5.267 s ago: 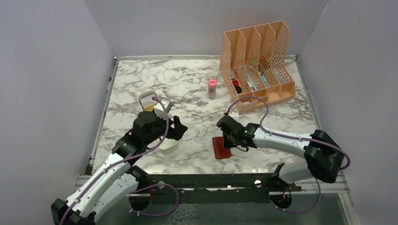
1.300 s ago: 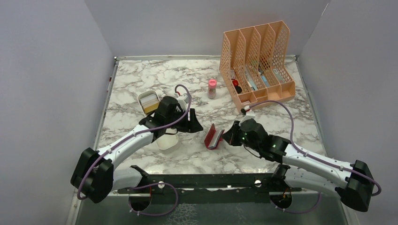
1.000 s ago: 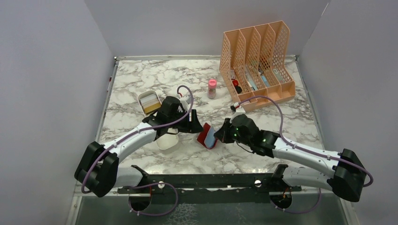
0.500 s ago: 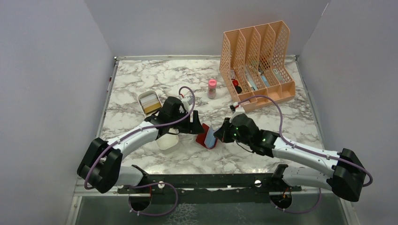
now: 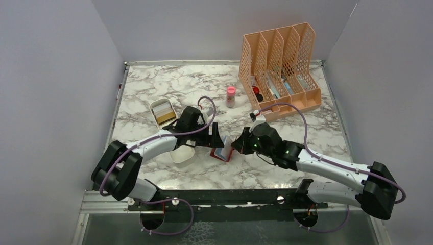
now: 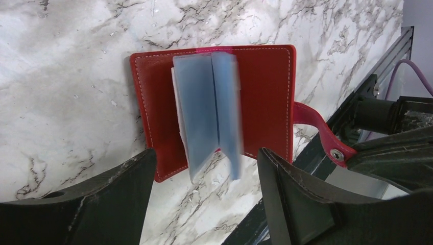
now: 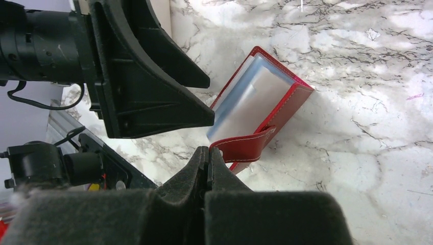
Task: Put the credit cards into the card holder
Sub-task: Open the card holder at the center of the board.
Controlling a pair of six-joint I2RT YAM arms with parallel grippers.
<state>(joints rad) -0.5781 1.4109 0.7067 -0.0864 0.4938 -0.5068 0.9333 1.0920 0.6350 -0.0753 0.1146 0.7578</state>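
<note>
Two arms meet mid-frame in the top view at one red card holder (image 5: 221,151). Upper right, one peach file rack (image 5: 286,56) holds small items across four slots. Left of centre, one open white tin (image 5: 162,111) shows yellow contents.

Left wrist view: the holder is spread open at centre, with blue-clear sleeves fanned inside. The left gripper (image 6: 204,171) has its fingers wide apart and empty.

Right wrist view: the right gripper (image 7: 207,153) is closed on the holder's red strap (image 7: 245,145).

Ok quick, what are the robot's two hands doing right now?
Left gripper: open, holding nothing, above the open card holder.
Right gripper: shut on the card holder's red strap.
</note>
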